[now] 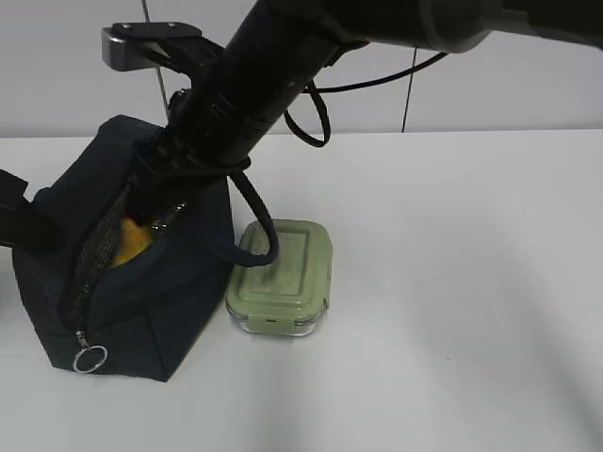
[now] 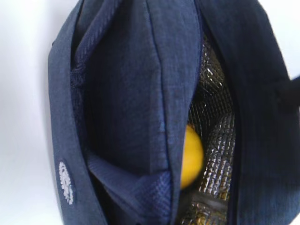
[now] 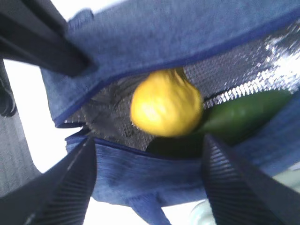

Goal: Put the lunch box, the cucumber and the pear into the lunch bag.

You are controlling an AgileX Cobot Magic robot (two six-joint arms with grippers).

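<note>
Surface: white table (image 1: 452, 311) under a pale wall, lunch bag (image 1: 141, 311) stood at the left
Bag contents: pear (image 3: 166, 103) and cucumber (image 3: 248, 112) are seen lying inside against the silvery lining
Right gripper (image 3: 147, 154): held at the bag mouth, fingers spread wide, nothing gripped
Left gripper: shut, clamped on the bag's left side
Still out: lunch box (image 1: 283, 276), touching the bag's side
Step, probably: pear drop done; next the box gets grasped and lifted in

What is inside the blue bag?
Inside the bag lie the pear and the cucumber on silvery lining. The bag's bottom is hidden. The lunch box is outside.
</note>
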